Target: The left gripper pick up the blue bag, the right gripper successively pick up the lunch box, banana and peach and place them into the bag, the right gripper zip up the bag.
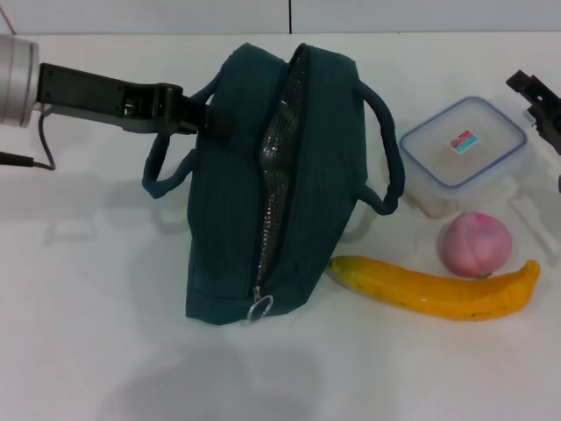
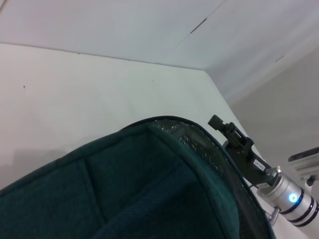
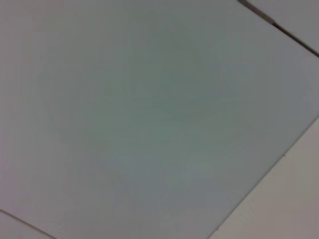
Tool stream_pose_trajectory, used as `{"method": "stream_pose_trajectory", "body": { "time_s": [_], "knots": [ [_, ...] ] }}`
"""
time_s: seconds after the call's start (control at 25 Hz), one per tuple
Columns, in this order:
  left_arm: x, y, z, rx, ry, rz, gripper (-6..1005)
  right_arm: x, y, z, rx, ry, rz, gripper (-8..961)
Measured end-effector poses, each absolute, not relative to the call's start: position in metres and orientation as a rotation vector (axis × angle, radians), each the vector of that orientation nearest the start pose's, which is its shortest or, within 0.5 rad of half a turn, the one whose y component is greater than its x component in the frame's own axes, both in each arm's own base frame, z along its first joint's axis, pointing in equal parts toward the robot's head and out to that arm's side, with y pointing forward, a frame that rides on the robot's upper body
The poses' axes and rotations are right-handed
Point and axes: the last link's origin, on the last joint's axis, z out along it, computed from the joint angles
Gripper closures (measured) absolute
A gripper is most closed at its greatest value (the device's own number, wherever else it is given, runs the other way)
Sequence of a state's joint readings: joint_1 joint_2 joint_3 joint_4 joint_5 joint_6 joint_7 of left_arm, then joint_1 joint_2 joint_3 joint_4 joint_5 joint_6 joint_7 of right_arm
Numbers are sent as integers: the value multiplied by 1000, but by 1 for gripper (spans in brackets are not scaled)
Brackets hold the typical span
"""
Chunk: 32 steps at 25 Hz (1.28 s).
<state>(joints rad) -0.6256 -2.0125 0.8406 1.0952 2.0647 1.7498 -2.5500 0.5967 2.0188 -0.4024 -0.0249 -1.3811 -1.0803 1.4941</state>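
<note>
The left tool is clamped on the blue bag's left side wall; it should lift steadily, keeping the zipper mouth up. The opening of the right tool cannot be told.

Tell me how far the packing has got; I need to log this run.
Early stage. The left gripper is at the blue bag, at its left side wall, and the zipper is open. The lunch box, peach and banana lie on the table, unpacked. The right gripper waits beyond the lunch box. Loading and zipping remain.
</note>
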Motion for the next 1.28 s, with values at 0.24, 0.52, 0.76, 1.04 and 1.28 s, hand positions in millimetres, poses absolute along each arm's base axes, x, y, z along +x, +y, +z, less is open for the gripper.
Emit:
{"method": "stream_pose_trajectory", "body": {
  "time_s": [0.24, 0.52, 0.76, 1.04, 1.28],
  "knots": [
    [-186, 357, 66, -2629, -1564, -488, 935, 309, 376, -12, -1569, 1546, 1280, 146],
    [-186, 357, 66, -2633, -1556, -490, 935, 309, 376, -15, -1574, 1556, 1264, 155],
    [-186, 357, 66, -2636, -1549, -490, 935, 314, 376, -16, -1554, 1573, 1226, 163],
    [-185, 358, 66, -2639, -1543, -491, 935, 310, 374, -23, -1581, 1586, 1226, 172],
    [-185, 357, 66, -2639, -1543, -510, 935, 307, 369, -30, -1593, 1611, 1239, 180]
  ]
}}
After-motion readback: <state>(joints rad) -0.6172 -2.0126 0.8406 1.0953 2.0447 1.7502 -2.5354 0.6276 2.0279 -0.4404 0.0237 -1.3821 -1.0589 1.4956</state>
